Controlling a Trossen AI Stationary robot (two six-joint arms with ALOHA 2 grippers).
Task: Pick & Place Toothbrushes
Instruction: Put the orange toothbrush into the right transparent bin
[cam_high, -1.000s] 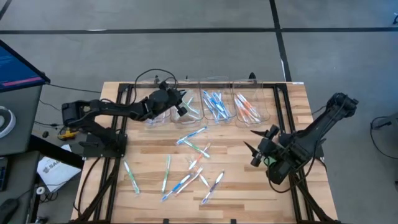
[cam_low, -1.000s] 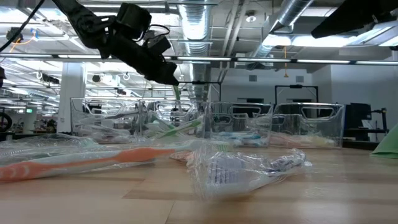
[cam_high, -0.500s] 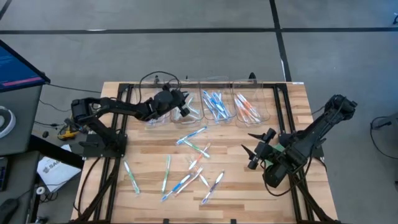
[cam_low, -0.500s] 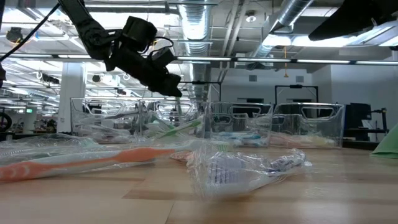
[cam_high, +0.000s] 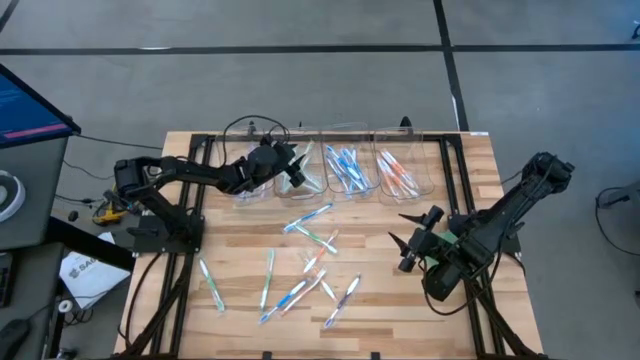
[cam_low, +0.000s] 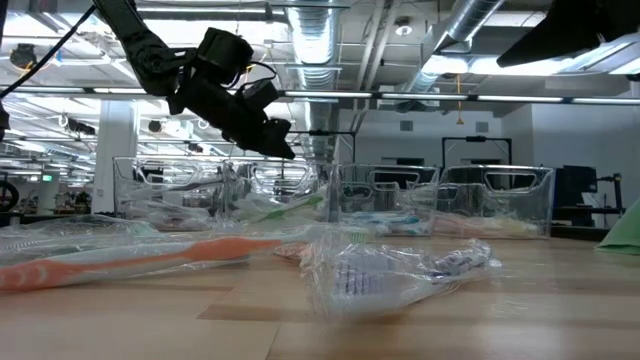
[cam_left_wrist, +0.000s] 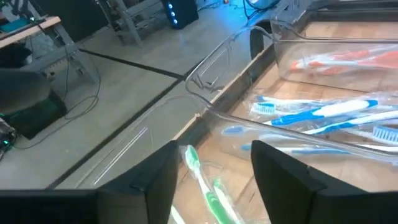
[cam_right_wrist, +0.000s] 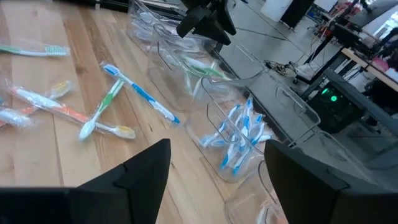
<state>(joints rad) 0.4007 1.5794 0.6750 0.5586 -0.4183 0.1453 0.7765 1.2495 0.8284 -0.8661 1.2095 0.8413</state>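
My left claw (cam_high: 296, 170) hangs open over a clear bin (cam_high: 300, 178) at the desk's (cam_high: 400, 300) far edge, a green toothbrush (cam_left_wrist: 205, 183) below it. My right claw (cam_high: 405, 240) waits open near the right edge.

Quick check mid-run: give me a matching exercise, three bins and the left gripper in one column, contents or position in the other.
Column 1:
1. left gripper
2. green bin
3. blue bin
4. orange bin

Column 2:
A. holds orange toothbrushes
B. open above the green bin
C. holds blue toothbrushes
D. holds green toothbrushes

Pairs: 1-B, 2-D, 3-C, 4-A
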